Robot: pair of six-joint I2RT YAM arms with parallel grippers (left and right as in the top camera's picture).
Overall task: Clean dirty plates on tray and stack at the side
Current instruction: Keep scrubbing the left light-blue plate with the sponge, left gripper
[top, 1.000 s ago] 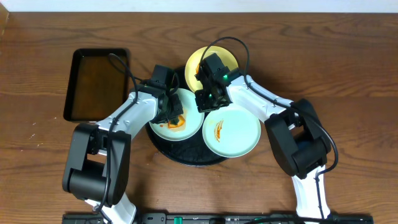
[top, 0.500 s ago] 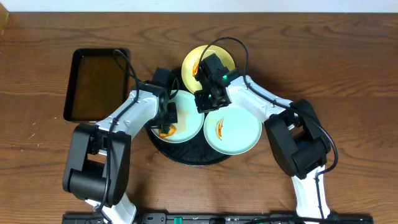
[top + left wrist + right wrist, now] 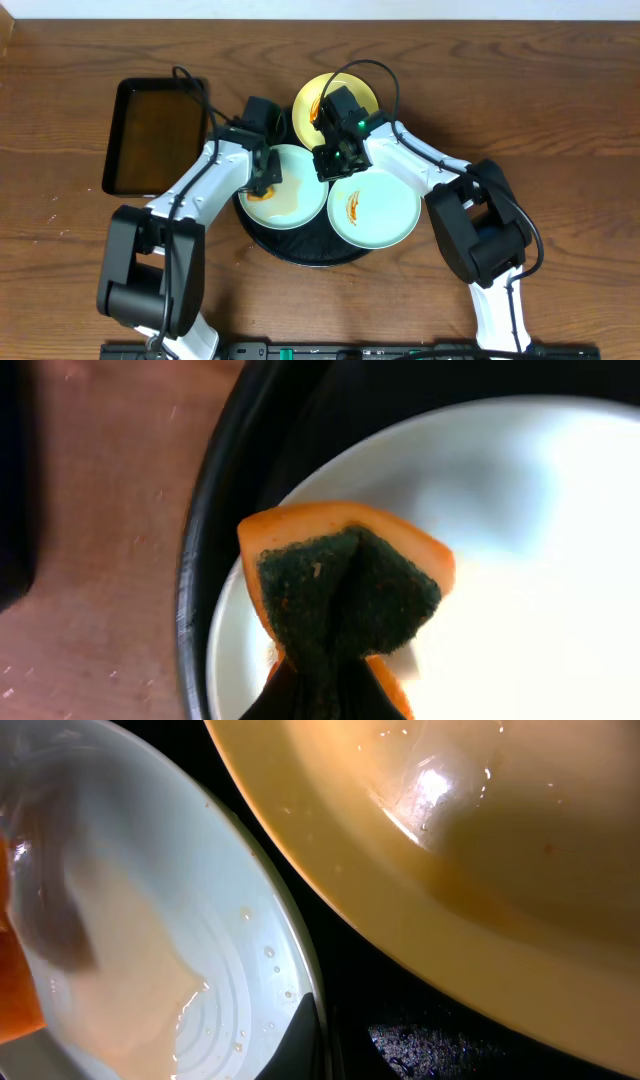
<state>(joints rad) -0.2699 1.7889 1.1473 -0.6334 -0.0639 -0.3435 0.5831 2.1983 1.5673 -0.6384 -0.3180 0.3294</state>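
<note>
- Spreading under everything: a brown wooden table (image 3: pixel 560 90).
- Sitting at the table's middle and carrying all 3 plates: the large round black tray (image 3: pixel 300 255), with its glossy raised rim also showing in the left wrist view (image 3: pixel 195 610).
- Lying well apart on the left of the table: a smaller black rectangular tray (image 3: pixel 155 135) holding brownish liquid.
- Resting on the right part of the round tray: 1 pale mint-blue plate (image 3: pixel 390 220), showing an orange smear near its middle.
- Resting on the left part of the round tray: the other mint-blue plate (image 3: pixel 295 205), wearing a pale, wet, yellowish film across its face.
- Sitting at the far side of the round tray: the pale yellow plate (image 3: pixel 308 95), showing an orange streak on its left side and partly hidden by the right arm.
- Clenching on an orange sponge (image 3: pixel 345 590) with a dark green scouring face: the left gripper (image 3: pixel 262 180), pressing the folded sponge onto the left mint-blue plate near its left rim.
- Hanging fully clenched and pinching the rim of the left mint-blue plate: the right gripper (image 3: pixel 335 165), with its dark tip (image 3: pixel 308 1040) at the gap between the left mint-blue plate and the yellow plate.
</note>
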